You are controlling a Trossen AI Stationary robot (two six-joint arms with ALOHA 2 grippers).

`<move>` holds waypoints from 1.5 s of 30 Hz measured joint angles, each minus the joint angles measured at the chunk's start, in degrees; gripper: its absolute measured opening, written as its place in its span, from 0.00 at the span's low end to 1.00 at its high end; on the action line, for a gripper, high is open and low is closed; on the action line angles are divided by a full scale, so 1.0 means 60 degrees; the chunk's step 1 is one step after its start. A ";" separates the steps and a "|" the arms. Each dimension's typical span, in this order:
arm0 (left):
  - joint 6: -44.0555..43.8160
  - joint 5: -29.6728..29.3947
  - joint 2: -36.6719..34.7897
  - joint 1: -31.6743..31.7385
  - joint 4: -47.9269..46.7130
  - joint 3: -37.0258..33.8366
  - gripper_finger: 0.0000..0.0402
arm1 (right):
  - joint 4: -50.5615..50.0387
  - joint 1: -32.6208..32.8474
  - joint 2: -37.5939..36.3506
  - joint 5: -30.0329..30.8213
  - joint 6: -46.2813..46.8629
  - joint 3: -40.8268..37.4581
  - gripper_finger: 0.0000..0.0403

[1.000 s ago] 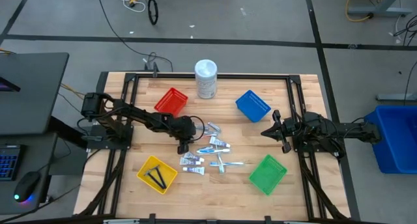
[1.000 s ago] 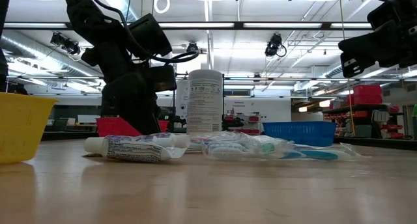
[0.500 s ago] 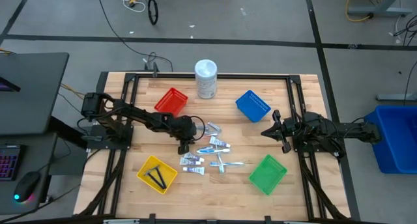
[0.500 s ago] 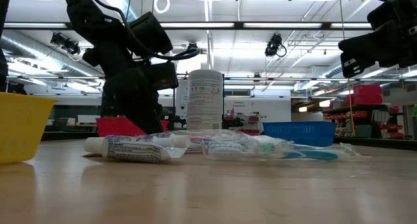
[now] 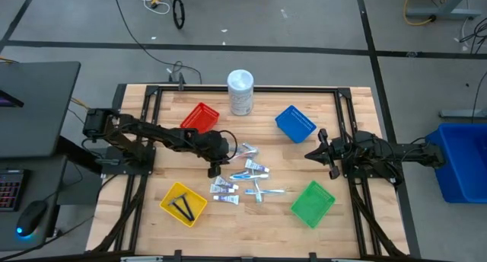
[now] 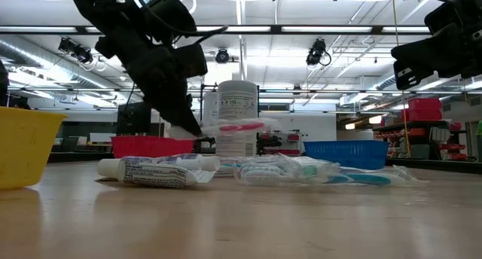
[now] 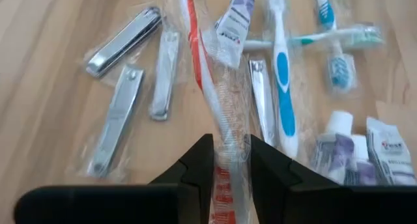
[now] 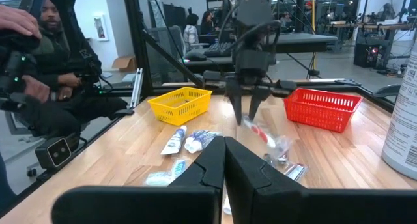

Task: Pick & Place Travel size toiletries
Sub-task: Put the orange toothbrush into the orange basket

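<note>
The left gripper [image 7: 227, 160] is clamped on a red toothbrush in a clear wrapper [image 7: 210, 87] and holds it clear of the table [image 5: 358, 224], above the nail clippers [image 7: 124, 40] and beside the red basket [image 5: 199, 119]. Most of the other toiletries [image 5: 242, 182] lie in a loose heap mid-table, between the 4 baskets. The right gripper [image 5: 310, 153] hangs closed and empty near the blue basket [image 5: 295, 123].
</note>
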 joint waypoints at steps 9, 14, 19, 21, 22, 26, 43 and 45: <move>0.0227 -0.0417 -0.0810 -0.0314 -0.0361 0.0000 0.20 | 0.0000 0.0000 -0.0001 -0.0001 0.0000 0.0000 0.03; 0.0336 -0.0498 -0.1421 -0.0668 -0.0789 0.0000 0.19 | 0.0000 0.0000 -0.0001 -0.0004 -0.0002 0.0000 0.03; 0.0339 -0.0649 -0.1978 -0.0997 -0.0984 0.0000 0.20 | 0.0001 0.0000 -0.0001 -0.0001 -0.0002 -0.0001 0.03; 0.0346 -0.0732 -0.2148 -0.1102 -0.1050 0.0000 0.20 | 0.0000 0.0000 -0.0001 -0.0004 0.0001 -0.0001 0.03; 0.0346 -0.0742 -0.2214 -0.1145 -0.1133 0.0000 0.20 | 0.0000 0.0000 -0.0001 -0.0004 0.0001 0.0000 0.03; 0.0335 -0.0757 -0.2419 -0.1240 -0.1185 0.0000 0.19 | 0.0004 0.0000 -0.0001 -0.0004 -0.0002 0.0000 0.03; 0.0593 -0.1005 -0.2823 -0.1244 -0.1282 0.0000 0.20 | 0.0002 0.0000 -0.0001 0.0000 -0.0002 0.0000 0.03; 0.0730 -0.1009 -0.2820 -0.1244 -0.1290 -0.0003 0.19 | 0.0001 0.0000 -0.0001 0.0000 -0.0002 0.0000 0.03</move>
